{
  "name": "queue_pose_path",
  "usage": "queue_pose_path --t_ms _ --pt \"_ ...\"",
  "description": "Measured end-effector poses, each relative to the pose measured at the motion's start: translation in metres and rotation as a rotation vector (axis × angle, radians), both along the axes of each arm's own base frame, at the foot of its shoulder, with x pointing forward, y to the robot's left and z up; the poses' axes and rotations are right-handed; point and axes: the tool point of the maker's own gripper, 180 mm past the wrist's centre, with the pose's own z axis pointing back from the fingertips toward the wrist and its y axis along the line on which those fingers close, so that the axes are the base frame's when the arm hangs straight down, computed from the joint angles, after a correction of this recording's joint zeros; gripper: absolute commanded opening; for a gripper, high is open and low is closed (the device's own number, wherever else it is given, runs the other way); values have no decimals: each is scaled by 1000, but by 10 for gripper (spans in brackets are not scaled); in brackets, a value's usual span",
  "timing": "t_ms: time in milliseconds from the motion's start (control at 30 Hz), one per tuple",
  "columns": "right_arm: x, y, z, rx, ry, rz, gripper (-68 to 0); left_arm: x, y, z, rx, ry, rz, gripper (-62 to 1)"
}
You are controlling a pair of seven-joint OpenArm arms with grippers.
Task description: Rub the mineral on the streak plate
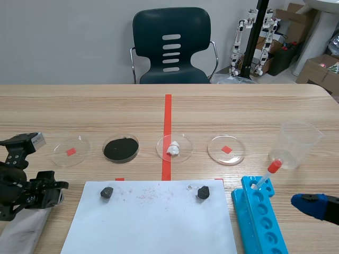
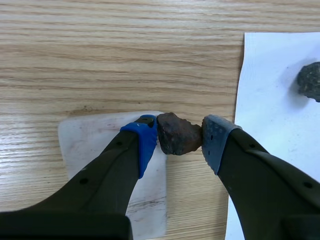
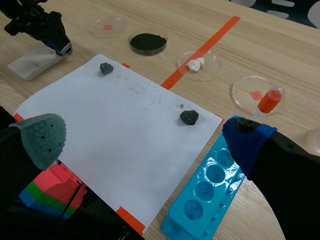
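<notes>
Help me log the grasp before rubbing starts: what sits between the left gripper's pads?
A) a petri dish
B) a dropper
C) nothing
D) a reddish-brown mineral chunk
D: the left gripper presses a reddish-brown mineral chunk between its pads, at the edge of the white streak plate.

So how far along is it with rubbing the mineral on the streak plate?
Done: the left gripper has its fingers shut on the reddish-brown mineral. In hand: the mineral sits at a corner of the streak plate; contact is unclear. Left: the rubbing itself; I can't make out a clear streak there.
</notes>
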Motion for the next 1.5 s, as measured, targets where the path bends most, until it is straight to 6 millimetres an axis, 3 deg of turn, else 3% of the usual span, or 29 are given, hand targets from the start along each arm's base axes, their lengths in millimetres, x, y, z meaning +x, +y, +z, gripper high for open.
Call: queue_pose_path --t_ms 367,833,1000,1133,1333,1500 --pt "0 0 0 0 0 0 4 -3 14 -3 125 18 10 -493" --pt "0 0 0 0 0 0 4 -24 101 6 524 105 138 -493" --pt "0 0 0 0 0 0 4 -3 99 12 524 -32 118 -493" --pt "0 0 0 0 -1 0 4 8 82 23 484 -198 76 -493" --pt "1 0 0 0 -2 0 4 21 62 62 456 -453 40 -493" --pt "0 0 0 0 -2 0 4 16 45 89 430 -611 -6 -493"
